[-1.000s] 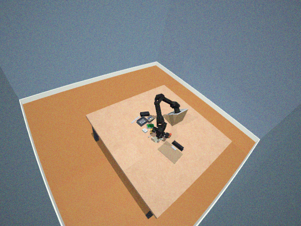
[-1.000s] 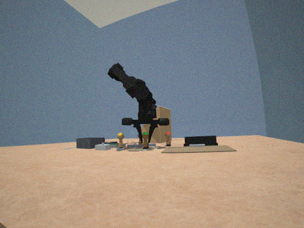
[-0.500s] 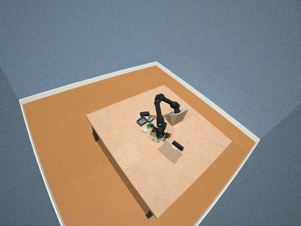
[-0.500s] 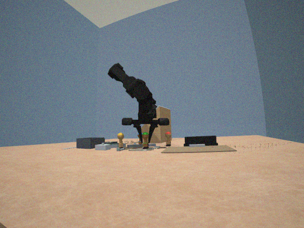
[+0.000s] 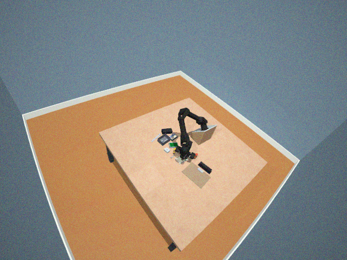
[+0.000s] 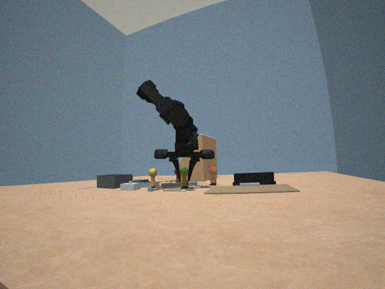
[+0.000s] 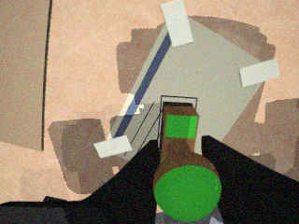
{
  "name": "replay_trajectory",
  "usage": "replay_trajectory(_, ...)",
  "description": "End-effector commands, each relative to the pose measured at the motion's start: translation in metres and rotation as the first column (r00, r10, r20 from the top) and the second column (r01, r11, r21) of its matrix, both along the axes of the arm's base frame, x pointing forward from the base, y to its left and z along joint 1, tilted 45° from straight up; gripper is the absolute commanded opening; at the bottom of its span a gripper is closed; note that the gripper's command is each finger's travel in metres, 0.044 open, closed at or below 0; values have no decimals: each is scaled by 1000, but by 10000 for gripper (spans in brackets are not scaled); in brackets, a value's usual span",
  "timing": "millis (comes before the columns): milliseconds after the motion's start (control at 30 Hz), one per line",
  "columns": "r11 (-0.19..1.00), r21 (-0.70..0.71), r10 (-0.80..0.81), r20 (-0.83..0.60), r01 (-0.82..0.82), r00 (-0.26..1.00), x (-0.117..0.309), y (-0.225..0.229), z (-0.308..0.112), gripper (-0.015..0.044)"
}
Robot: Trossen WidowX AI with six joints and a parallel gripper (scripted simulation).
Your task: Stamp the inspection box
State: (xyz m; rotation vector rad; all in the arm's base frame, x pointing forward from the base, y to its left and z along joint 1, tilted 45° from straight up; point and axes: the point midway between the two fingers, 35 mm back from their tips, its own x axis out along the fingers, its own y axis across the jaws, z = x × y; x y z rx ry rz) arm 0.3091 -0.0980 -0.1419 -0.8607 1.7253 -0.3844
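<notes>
My gripper is shut on the green-topped stamp and holds it upright, knob up. The pale card lies under it, held by white tape, with a dark blue stripe along one side. The stamp's dark foot is over the thin-lined inspection box and hides most of its inside. In the exterior view the foot is at about card level; whether it touches cannot be told. Any print beneath is hidden. I cannot clearly identify the ink pad.
A yellow-knobbed stamp and a red-knobbed stamp stand on either side. A brown board lies beside a black block. A green panel, white block and dark tray lie near the arm.
</notes>
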Motion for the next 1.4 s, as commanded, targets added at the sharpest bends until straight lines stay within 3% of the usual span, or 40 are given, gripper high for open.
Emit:
replay_trajectory(0, 1000, -3, -2, 2, 2, 1000, 0, -2, -1, 0)
replay_trajectory(1367, 1000, -3, -2, 2, 2, 1000, 1, 3, 5, 0)
